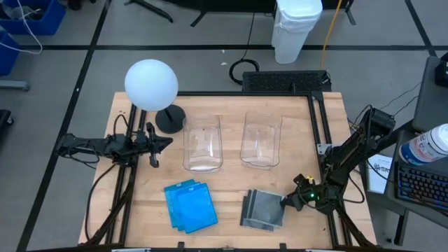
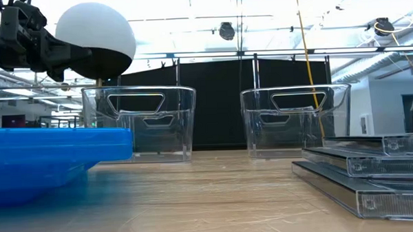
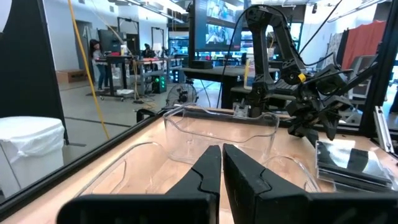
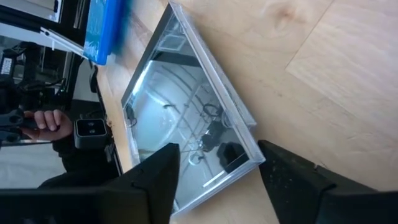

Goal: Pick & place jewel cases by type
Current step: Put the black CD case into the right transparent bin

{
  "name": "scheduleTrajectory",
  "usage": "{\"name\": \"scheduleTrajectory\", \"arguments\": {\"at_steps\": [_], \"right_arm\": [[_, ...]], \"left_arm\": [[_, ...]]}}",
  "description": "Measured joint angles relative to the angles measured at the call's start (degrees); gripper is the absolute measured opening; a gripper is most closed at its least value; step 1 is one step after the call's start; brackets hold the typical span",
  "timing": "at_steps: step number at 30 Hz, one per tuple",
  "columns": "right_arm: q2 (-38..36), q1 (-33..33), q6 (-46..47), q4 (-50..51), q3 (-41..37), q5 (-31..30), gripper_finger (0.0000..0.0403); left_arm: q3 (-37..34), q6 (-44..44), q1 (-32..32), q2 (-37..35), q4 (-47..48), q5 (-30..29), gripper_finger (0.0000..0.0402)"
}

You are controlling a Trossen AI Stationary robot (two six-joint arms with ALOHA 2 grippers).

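Several clear jewel cases with grey-black inserts lie stacked (image 1: pixel 262 208) near the table's near edge, right of centre, also seen in the low view (image 2: pixel 374 172). Several bright blue cases (image 1: pixel 189 205) lie stacked flat to their left (image 2: pixel 49 159). My right gripper (image 1: pixel 287 201) is low at the clear stack's right edge and open. In its wrist view (image 4: pixel 217 183) the fingers stand on either side of a corner of the top clear case (image 4: pixel 205 118), apart from it. My left gripper (image 1: pixel 166 142) waits shut (image 3: pixel 222 165), raised left of the bins.
Two clear rectangular bins (image 1: pixel 203 143) (image 1: pixel 261 140) stand side by side mid-table, behind both stacks (image 2: pixel 139 122) (image 2: pixel 296 116). A white globe lamp (image 1: pixel 150 84) on a black base stands at the far left. A person's hand (image 4: pixel 46 118) shows beyond the near edge.
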State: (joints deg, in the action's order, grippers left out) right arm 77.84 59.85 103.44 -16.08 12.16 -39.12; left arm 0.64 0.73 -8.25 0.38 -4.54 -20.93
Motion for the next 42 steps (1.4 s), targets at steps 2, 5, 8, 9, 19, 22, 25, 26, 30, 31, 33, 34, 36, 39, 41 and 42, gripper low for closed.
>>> {"name": "scheduleTrajectory", "arguments": {"at_steps": [2,5,8,9,19,22,25,26,30,31,33,34,36,39,41,42], "right_arm": [[0.0,-0.25,-0.7,-0.03,0.0,0.16,0.0184],[0.0,-0.33,-0.83,-0.02,0.0,0.12,0.0162],[0.0,-0.33,-1.19,-0.02,0.0,0.18,0.0141],[0.0,-0.33,-1.4,-0.02,0.0,0.18,0.0134],[-0.04,-0.3,-2.3,-0.02,0.0,-0.31,0.0074],[-0.04,-0.3,-2.4,-0.12,0.0,-0.46,0.0064],[-0.04,-0.3,-2.42,-0.13,0.0,-0.47,0.0062],[-0.04,-0.3,-2.44,-0.21,0.0,-0.47,0.0063],[-0.17,-0.3,-2.94,-1.86,0.0,-0.45,0.0066],[-0.36,-0.3,-3.66,-2.84,0.0,-0.47,0.0066],[-0.83,-0.3,-5.86,-5.09,0.0,-1.19,0.0065],[-1.02,-0.28,-7.21,-6.31,0.0,-1.61,0.0064],[-1.57,-0.3,-10.11,-8.6,0.0,-2.83,0.0062],[-2.04,-0.61,-13.52,-11.02,-0.13,-3.35,0.0061],[-2.66,-0.61,-14.82,-11.82,-0.13,-3.53,0.006],[-2.77,-0.59,-15.46,-12.37,-0.13,-4.01,0.006]], "left_arm": [[0.0,0.0,0.01,-0.01,0.0,0.0,0.0026],[0.0,0.0,0.0,-0.02,0.0,-0.02,0.0026],[0.0,0.0,0.02,0.0,0.0,-0.02,0.0026],[0.0,0.0,0.01,-0.02,0.0,-0.02,0.0026],[0.0,-0.25,0.01,-0.01,0.02,-0.02,0.0026],[0.0,-0.35,0.01,0.0,0.02,-0.04,0.0026],[0.0,-0.39,0.02,-0.01,0.02,-0.04,0.0026],[0.0,-0.42,0.02,0.0,0.02,-0.04,0.0026],[0.0,-0.42,0.01,0.0,0.02,-0.04,0.0026],[0.0,-0.42,0.0,0.0,0.02,-0.04,0.0026],[0.0,-0.42,0.01,0.0,0.02,-0.06,0.0026],[0.0,-0.44,0.02,0.0,0.02,-0.04,0.0026],[0.0,-0.44,0.01,-0.02,0.03,-0.06,0.0026],[0.0,-0.44,0.01,-0.01,0.02,-0.09,0.0026],[0.0,-0.5,0.01,-0.02,0.02,-0.11,0.0026],[0.0,-0.57,0.0,-0.01,0.02,-0.12,0.0026]]}}
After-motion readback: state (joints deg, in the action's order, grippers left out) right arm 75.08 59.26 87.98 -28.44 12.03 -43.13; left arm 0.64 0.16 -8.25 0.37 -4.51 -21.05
